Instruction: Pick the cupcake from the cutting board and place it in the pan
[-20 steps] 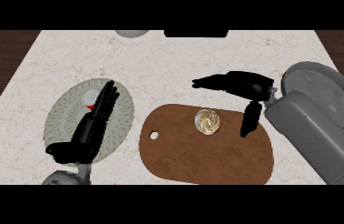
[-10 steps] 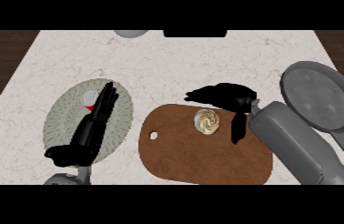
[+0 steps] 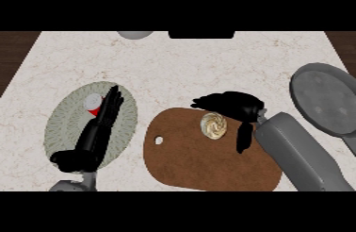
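Our right hand [image 3: 233, 106] arches over the cupcake [image 3: 214, 125], fingers spread, nothing gripped. It sits on the cutting board's [image 3: 201, 165] far edge. We should close evenly round it, then lift right toward the pan [image 3: 327, 103].

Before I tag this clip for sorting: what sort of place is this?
Most likely a kitchen counter: a pale marbled stone worktop carries a brown wooden cutting board with a swirl-topped cupcake on it, and a round grey metal pan to its right.

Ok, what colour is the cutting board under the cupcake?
Brown, wood-toned; the head view shows the cutting board plainly.
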